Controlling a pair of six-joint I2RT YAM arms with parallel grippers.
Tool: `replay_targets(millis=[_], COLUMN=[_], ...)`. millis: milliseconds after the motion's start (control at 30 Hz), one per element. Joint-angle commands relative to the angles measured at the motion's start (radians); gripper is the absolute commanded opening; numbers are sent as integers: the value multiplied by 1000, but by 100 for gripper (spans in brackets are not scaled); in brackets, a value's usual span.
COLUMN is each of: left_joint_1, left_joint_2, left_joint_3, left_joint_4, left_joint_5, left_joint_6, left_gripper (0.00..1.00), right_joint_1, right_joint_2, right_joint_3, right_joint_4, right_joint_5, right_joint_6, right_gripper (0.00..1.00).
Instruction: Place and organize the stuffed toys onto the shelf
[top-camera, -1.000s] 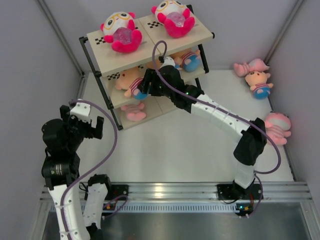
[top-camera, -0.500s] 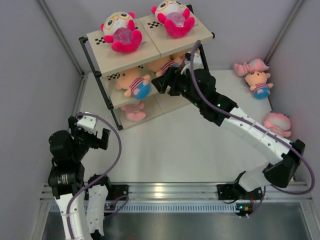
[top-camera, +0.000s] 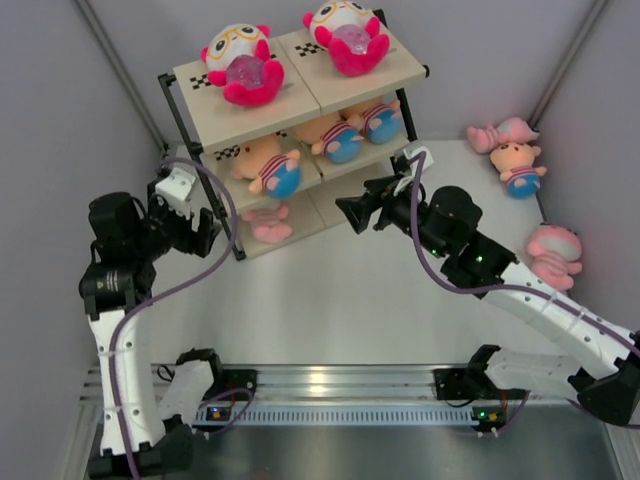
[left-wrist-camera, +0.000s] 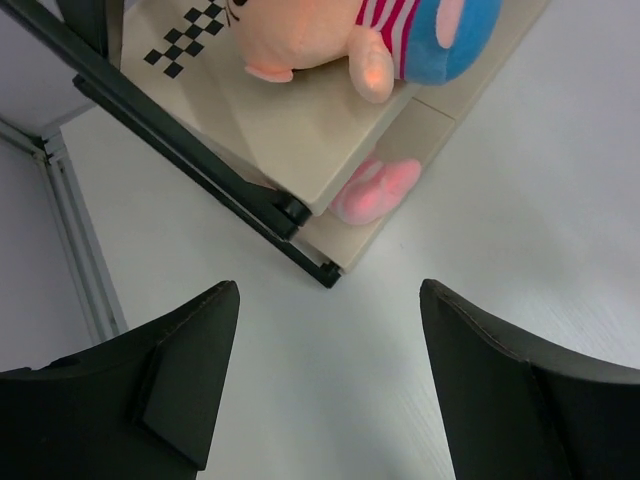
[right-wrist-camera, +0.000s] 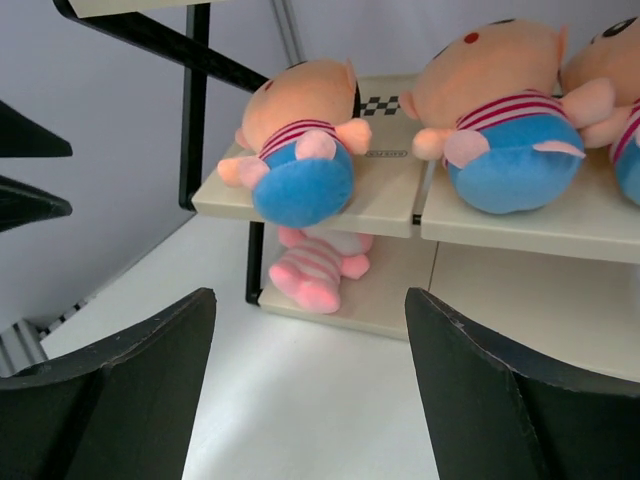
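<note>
The shelf (top-camera: 300, 100) stands at the back left. Two hot-pink toys (top-camera: 240, 65) sit on its top board. Three peach toys (top-camera: 330, 137) lie on the middle board and one pale pink toy (top-camera: 265, 222) on the bottom board. My right gripper (top-camera: 355, 213) is open and empty, in front of the shelf, facing the peach toys (right-wrist-camera: 300, 150) and the pink toy (right-wrist-camera: 315, 265). My left gripper (top-camera: 205, 232) is open and empty by the shelf's front left leg, above the bottom corner (left-wrist-camera: 325, 272). The pink toy (left-wrist-camera: 375, 190) shows there too.
Three toys lie on the table at the right: a pale pink one (top-camera: 500, 133), a peach one (top-camera: 520, 165) by the back wall, and a pale pink one (top-camera: 555, 255) near the right wall. Grey walls close in left and right.
My right gripper has let go of a peach toy on the middle board and pulled back from the shelf. My left arm has turned toward the shelf's left leg.
</note>
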Motion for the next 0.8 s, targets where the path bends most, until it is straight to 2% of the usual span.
replay_targets(millis=[0, 33, 67, 133, 167, 200, 233, 300, 500, 600, 700, 733, 767], left_joint_1=[-89, -128, -229, -340, -476, -548, -605, -623, -649, -670, -785, -866, -905], left_joint_2=[64, 68, 79, 123, 142, 146, 133, 90, 134, 210, 290, 306, 318], left_joint_3=[67, 65, 58, 39, 4, -19, -60, -76, 30, 114, 170, 170, 166], left_joint_4=[-35, -33, -33, -39, -41, -41, -36, -36, 17, 70, 109, 125, 140], left_joint_5=[-53, -87, -165, -291, -389, -361, -327, -267, -278, -378, -616, -743, -796], left_joint_6=[90, 105, 105, 81, 76, 83, 121, 149, 197, 215, 251, 260, 266], left_gripper=[79, 80, 81, 79, 77, 75, 76, 82, 82, 83, 85, 85, 86], right_joint_1=[-7, -6, -6, -6, -6, -6, -7, -7, -6, -6, -7, -6, -6], right_joint_2=[-62, -76, -82, -89, -96, -99, -108, -116, -142, -145, -142, -133, -129], right_joint_3=[-28, -34, -40, -58, -61, -71, -74, -81, -92, -95, -97, -94, -85], right_joint_4=[44, 41, 41, 46, 46, 43, 40, 25, -15, -48, -45, -48, -55], right_joint_5=[42, 42, 37, 35, 40, 42, 46, 65, 121, 131, 140, 143, 141], right_joint_6=[-90, -105, -111, -117, -119, -120, -120, -129, -146, -140, -128, -126, -125], right_gripper=[77, 77, 77, 77, 77, 77, 77, 77, 77, 78, 77, 78, 78])
